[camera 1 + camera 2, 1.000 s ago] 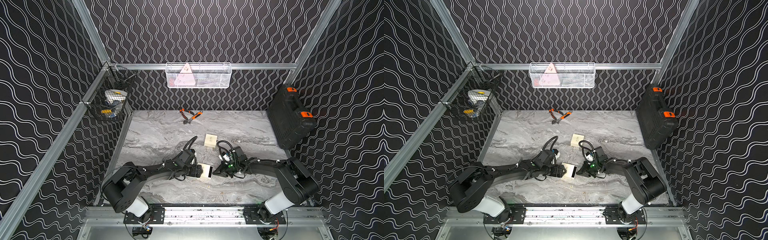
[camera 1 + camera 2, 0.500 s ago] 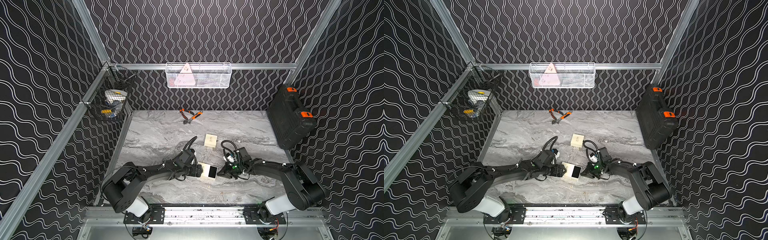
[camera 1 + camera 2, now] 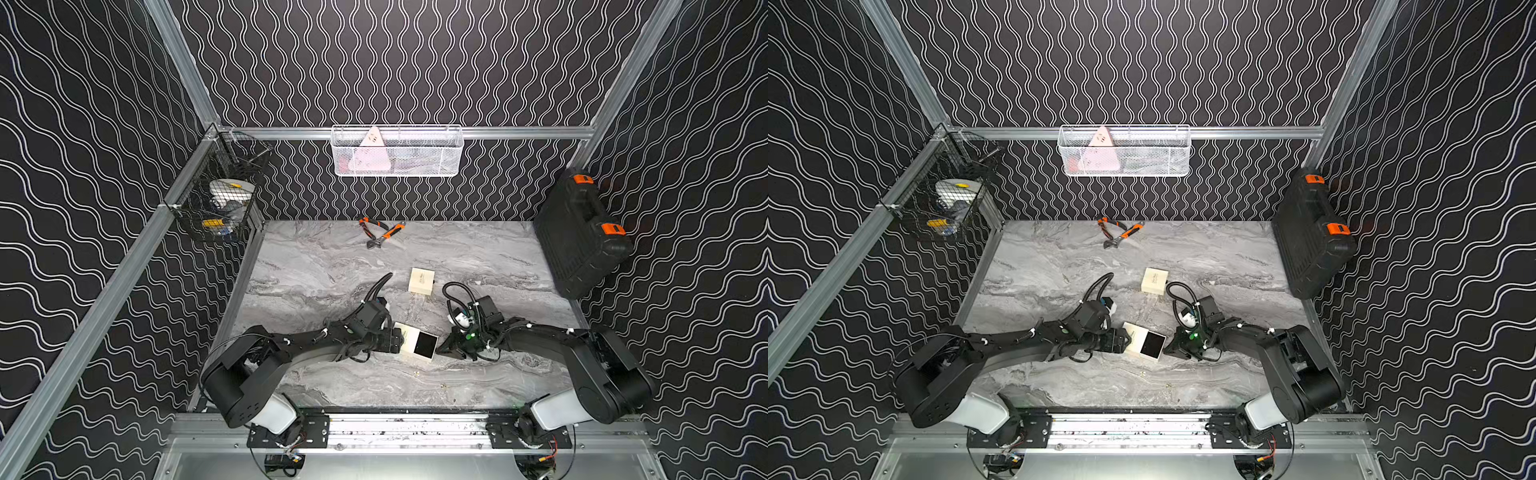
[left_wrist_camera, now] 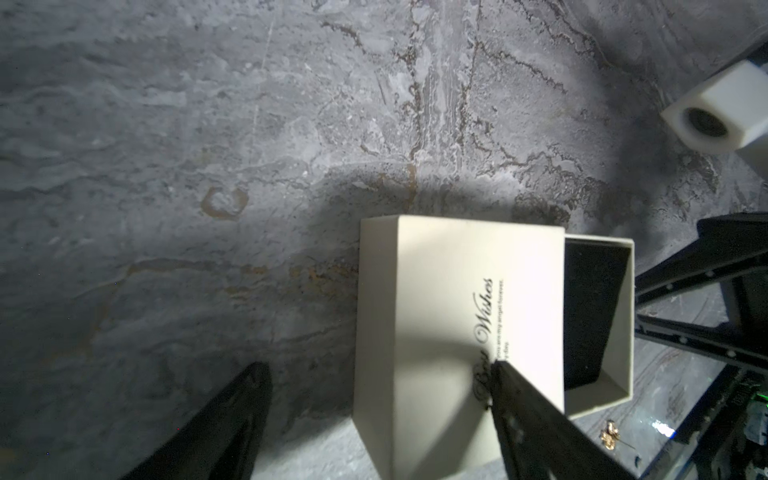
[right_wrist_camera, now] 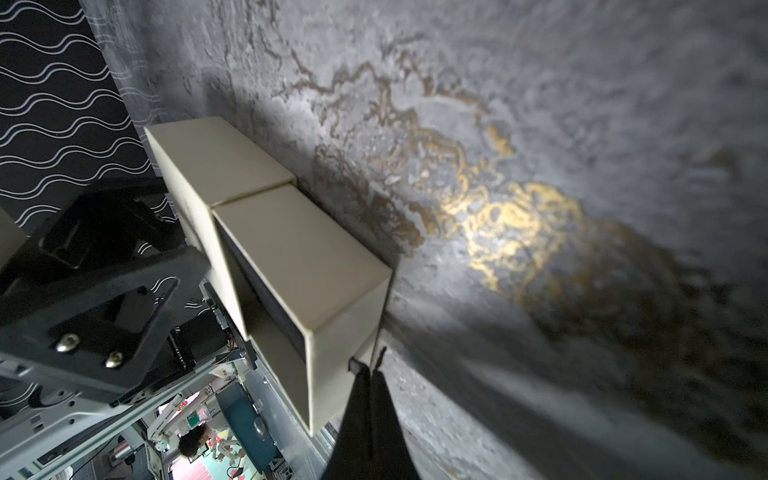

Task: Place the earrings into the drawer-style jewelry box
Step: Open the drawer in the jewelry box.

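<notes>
The drawer-style jewelry box lay on the marble-patterned bench between the two arms. Its drawer was slid partly out toward the right arm, baring a black lining. The left tool stood spread wide at the box's closed end, one finger over the printed lid and the other clear of the box. The right tool was pinched tight, its tips at the pull tab on the drawer's outer end. One gold earring lay on the bench just beside the open drawer, outside it. A second small cream box sat farther back.
</notes>
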